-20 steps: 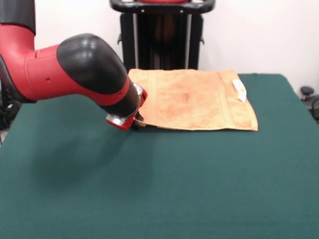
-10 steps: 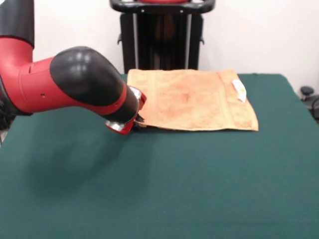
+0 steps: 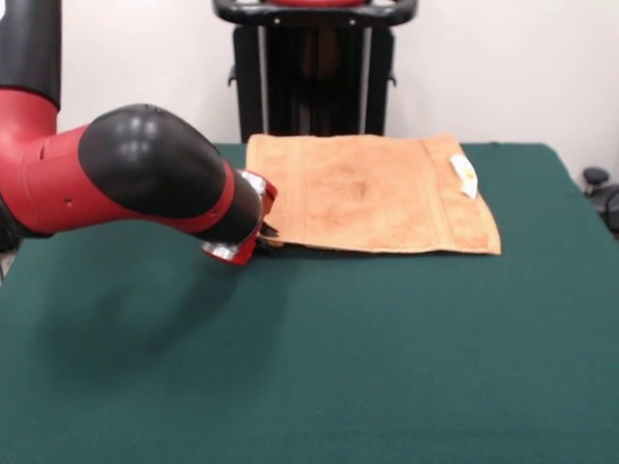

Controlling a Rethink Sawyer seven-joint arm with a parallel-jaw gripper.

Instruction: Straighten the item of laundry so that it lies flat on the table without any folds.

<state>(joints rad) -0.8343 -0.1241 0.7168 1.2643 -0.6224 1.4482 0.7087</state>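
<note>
Towel (image 3: pixel 372 193), orange-tan, lies spread almost flat toward twelve o'clock on the green desk (image 3: pixel 387 358), white tag (image 3: pixel 464 175) near its three o'clock edge. Most of the straightening looks done; only the corner at about eight o'clock, hidden behind the arm, may still need checking. Pincer (image 3: pixel 261 235) sits at that corner, touching or just beside it; whether it is open or gripping cloth cannot be told. Black pedestal (image 3: pixel 314 68) stands behind. Nothing else blocks the work.
</note>
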